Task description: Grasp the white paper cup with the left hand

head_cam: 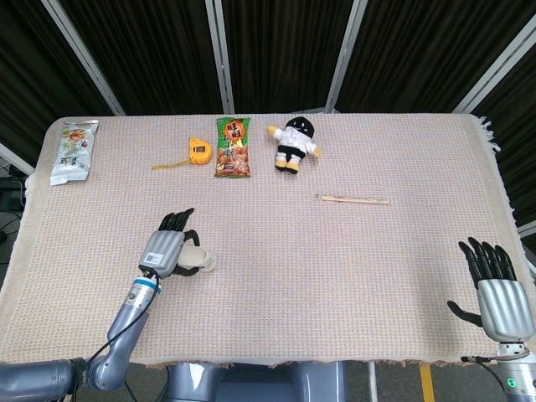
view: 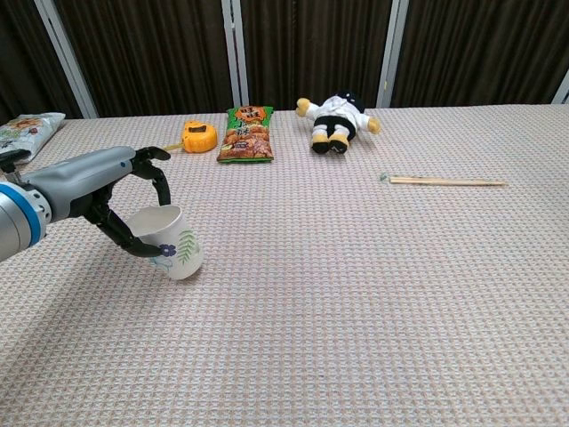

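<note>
The white paper cup (head_cam: 198, 260) (view: 180, 247), printed with a blue flower and green leaves, leans with its mouth toward my left hand on the table's left side. My left hand (head_cam: 167, 246) (view: 114, 189) wraps it: fingers hook over the far rim and the thumb presses the near wall. The cup's base still touches the woven cloth (head_cam: 335, 276). My right hand (head_cam: 494, 291) hovers at the table's near right corner, fingers spread, holding nothing. The chest view does not show it.
Along the far edge lie a green snack bag (head_cam: 232, 148), an orange tape measure (head_cam: 199, 151) and a plush doll (head_cam: 295, 144). A pale snack packet (head_cam: 74, 151) lies far left. Chopsticks (head_cam: 353, 199) lie right of centre.
</note>
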Available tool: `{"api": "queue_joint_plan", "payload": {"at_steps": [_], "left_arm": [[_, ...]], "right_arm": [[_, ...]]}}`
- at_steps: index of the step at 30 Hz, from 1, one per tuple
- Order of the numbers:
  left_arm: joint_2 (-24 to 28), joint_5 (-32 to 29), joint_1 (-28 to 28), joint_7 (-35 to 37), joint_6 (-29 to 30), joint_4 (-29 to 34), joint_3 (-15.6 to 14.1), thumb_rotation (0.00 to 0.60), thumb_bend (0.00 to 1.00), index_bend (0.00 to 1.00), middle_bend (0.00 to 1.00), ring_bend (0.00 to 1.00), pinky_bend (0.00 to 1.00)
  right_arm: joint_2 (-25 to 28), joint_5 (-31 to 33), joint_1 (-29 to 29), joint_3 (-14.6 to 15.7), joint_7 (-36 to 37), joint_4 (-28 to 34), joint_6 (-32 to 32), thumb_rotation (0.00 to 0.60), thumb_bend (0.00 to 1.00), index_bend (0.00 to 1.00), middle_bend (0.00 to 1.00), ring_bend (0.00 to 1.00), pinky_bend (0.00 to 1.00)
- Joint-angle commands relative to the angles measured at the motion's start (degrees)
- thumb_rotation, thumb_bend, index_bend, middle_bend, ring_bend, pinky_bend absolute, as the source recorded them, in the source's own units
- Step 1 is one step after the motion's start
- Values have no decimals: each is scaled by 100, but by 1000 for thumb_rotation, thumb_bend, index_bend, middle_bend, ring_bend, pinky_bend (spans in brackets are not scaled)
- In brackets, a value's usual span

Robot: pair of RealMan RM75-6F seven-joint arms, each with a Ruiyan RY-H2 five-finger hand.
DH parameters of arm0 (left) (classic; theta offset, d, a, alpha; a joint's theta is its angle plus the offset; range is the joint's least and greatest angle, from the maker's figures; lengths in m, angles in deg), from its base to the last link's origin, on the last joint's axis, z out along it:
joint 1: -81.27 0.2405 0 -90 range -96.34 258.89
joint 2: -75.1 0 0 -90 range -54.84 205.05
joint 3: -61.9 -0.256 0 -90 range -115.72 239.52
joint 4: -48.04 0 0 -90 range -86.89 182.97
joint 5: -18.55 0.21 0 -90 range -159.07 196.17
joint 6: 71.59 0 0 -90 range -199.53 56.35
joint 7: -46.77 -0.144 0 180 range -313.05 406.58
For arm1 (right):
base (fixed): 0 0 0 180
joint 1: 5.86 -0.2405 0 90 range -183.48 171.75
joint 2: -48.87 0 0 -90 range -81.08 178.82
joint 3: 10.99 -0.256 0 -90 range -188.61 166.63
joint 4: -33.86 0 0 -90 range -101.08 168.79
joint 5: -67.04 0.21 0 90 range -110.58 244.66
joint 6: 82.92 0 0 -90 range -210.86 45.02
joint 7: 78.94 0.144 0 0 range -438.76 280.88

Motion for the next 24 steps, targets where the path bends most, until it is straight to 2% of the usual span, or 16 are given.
{"api": "queue_joint_plan", "payload": {"at_steps": [1, 6, 8, 9, 11, 14, 19, 24], "left_arm": [[-83, 279, 150, 469, -143, -402, -122, 600, 72, 465, 0, 0, 0], [11, 304, 225, 649, -220, -616, -192, 600, 72, 453, 0, 0, 0], [80, 294, 250, 680, -250, -650, -212, 600, 72, 415, 0, 0, 0], [122, 284, 261, 694, -271, -649, -221, 600, 72, 384, 0, 0, 0], [186, 267, 272, 696, -304, -634, -236, 600, 71, 225, 0, 0, 0], [418, 105, 257, 534, -458, -509, -293, 600, 72, 75, 0, 0, 0], [509, -236, 147, 141, -509, -295, -265, 600, 70, 59, 0, 0, 0], [337, -306, -17, -495, -258, -269, -277, 600, 72, 153, 0, 0, 0]], "right_arm": [[0, 5, -3, -2, -5, -1, 7, 600, 52, 0, 0, 0, 0], [-3, -2, -4, 5, -26, 10, 15, 600, 53, 0, 0, 0, 0], [-3, -3, -3, 8, -37, 16, 16, 600, 53, 0, 0, 0, 0], [-4, -5, -3, 9, -43, 18, 16, 600, 53, 0, 0, 0, 0], [-5, -7, -2, 11, -50, 22, 15, 600, 53, 0, 0, 0, 0], [-10, -34, 6, 21, -70, 30, -7, 600, 53, 0, 0, 0, 0], [-20, -46, 7, 26, -98, 42, -8, 600, 52, 0, 0, 0, 0], [-26, -29, -2, 24, -107, 34, 20, 600, 53, 0, 0, 0, 0]]}}
